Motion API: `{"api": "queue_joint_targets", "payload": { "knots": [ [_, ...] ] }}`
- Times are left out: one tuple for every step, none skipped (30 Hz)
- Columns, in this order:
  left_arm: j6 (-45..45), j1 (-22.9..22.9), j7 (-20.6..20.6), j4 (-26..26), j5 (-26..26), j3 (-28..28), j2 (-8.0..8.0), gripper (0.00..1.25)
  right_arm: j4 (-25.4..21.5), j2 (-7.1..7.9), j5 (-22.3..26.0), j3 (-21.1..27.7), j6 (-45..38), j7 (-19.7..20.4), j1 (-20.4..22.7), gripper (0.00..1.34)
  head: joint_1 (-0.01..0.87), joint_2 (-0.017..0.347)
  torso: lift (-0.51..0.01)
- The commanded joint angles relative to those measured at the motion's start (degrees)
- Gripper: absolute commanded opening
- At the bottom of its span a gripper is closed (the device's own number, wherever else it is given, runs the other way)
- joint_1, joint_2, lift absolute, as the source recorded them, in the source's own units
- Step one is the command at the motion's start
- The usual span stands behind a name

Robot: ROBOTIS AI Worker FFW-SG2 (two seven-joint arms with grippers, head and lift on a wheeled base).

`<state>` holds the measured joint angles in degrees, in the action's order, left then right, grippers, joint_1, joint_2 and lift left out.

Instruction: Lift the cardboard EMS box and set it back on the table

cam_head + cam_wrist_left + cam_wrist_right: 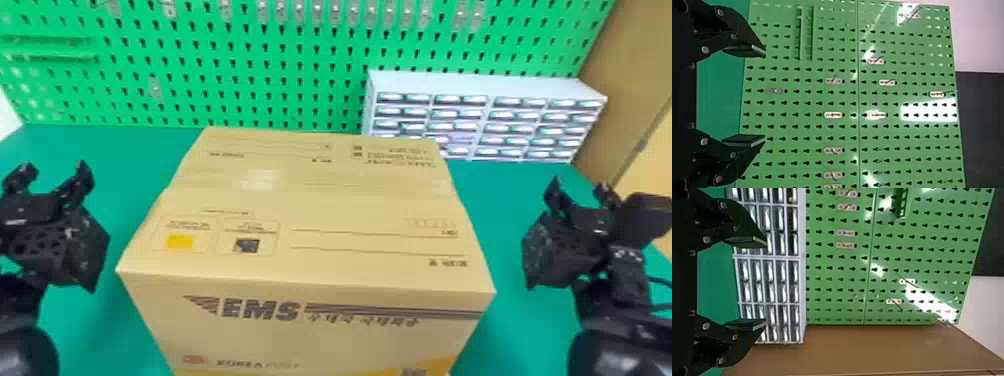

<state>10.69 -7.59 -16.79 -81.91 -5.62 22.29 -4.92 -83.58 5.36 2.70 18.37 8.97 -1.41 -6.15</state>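
The cardboard EMS box [320, 210] stands upright in the middle of the green table [125, 142] in the head view, its taped top facing up and its printed side toward me. To its left, apart from it, is my left gripper [52, 187]; my right gripper [580, 195] is on the other side, also clear of the cardboard. In the left wrist view the left gripper [765, 96] has its fingers spread with nothing between them. The right gripper [766, 284] likewise holds nothing, its fingers wide apart in the right wrist view.
Behind the box rises a green pegboard [225, 75] with small hooks. A white cabinet of small drawers [485, 120] stands at the back right of the table, beside a brown panel [620, 90].
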Motion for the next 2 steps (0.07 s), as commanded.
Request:
{"api": "queue_joint_targets", "payload": {
  "knots": [
    [0.12, 0.03, 0.00, -0.01, 0.00, 0.04, 0.00, 0.77, 0.00, -0.09, -0.07, 0.00, 0.00, 0.00, -0.01, 0.79, 0.678, -0.014, -0.088],
    [0.12, 0.03, 0.00, -0.01, 0.00, 0.04, 0.00, 0.77, 0.00, -0.09, -0.15, 0.00, 0.00, 0.00, -0.01, 0.79, 0.678, -0.014, -0.088]
  ]
}}
